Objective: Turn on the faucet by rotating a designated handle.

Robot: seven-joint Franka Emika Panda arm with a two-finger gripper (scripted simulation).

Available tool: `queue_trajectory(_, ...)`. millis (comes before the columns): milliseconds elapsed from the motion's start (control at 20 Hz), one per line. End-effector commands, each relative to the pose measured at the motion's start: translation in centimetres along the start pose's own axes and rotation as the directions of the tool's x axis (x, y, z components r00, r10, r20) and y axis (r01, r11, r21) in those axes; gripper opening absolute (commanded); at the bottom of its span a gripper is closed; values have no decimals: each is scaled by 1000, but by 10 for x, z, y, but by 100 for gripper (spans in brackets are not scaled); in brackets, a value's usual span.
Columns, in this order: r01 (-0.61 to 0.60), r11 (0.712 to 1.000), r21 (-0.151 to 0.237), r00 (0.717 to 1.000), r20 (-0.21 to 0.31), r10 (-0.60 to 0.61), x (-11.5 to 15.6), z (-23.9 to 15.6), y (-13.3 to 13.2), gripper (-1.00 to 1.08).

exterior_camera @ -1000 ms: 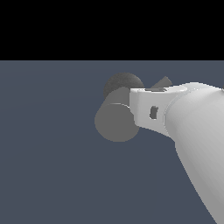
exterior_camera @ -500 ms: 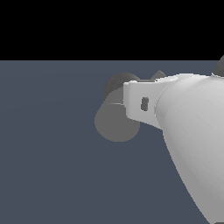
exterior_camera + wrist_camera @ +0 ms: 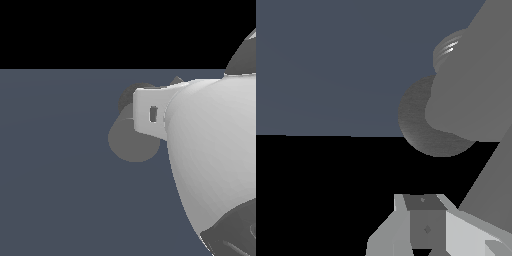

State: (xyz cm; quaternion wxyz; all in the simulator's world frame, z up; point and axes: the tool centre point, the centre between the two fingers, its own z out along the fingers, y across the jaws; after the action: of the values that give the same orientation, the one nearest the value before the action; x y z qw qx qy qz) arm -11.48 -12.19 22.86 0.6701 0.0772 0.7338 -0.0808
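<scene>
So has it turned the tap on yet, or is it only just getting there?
Done: the arm has reached the faucet; its white gripper sits right over the grey cylinder. In hand: closing on the handle, though the arm hides that rod, so contact cannot be confirmed. Left: the turning itself; nothing visible shows that the tap has been rotated.

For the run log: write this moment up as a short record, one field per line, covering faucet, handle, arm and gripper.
faucet: grey cylinder, round flat face toward the exterior camera, darker base behind it
handle: mostly hidden behind the arm in the exterior view; its position cannot be read
arm: large white body fills the exterior view's right, overlapping the faucet's right edge
gripper: one pale part shows in the wrist view; open or shut cannot be told
contact: not visible in either view
surface: plain blue-grey floor
</scene>
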Motion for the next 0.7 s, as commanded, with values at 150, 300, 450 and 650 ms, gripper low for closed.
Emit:
queue_trajectory(150, -4, 999, -51, 997, 71, 8, -39, 0, 41, -100)
queue_trajectory(300, -3, 998, -55, 997, 79, 7, -47, -1, 51, -100)
queue_trajectory(450, -2, 998, -59, 996, 87, 7, -54, -2, 60, -100)
queue_trajectory(650, 48, 998, -35, 997, 58, -46, -23, -2, 41, -100)
